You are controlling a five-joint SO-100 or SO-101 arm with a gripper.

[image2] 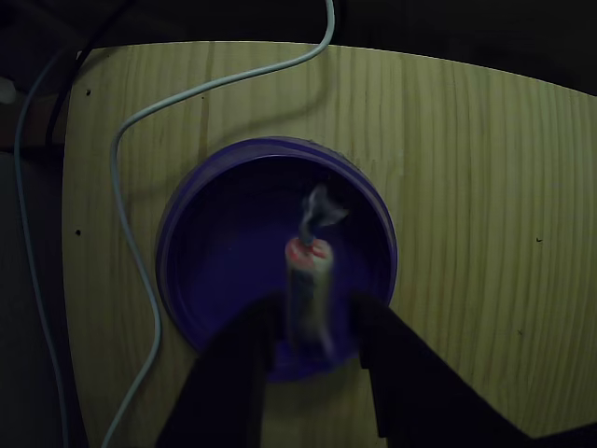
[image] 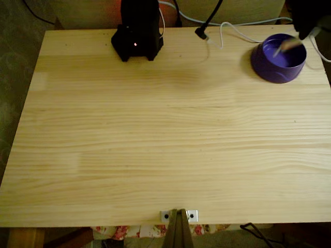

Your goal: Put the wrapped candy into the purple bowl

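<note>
The gripper (image2: 312, 322) hangs over the bowl (image2: 196, 280) with jaws parted around the candy (image2: 308, 280) (blurred), seemingly for release.

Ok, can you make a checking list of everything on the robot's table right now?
Surface: pale wooden table, mostly bare.
Job's things: purple bowl near the far right corner in the fixed view; wrapped candy, blurred, above the bowl's inside.
Robot: black base with a red light at the far edge.
Gripper: gripper over the bowl with fingers apart; the candy sits between them, contact too blurred to judge.
Cables: white cable curving beside the bowl; black plug at the far edge.
Surroundings: metal bracket at the near edge, flowered cloth below.
</note>
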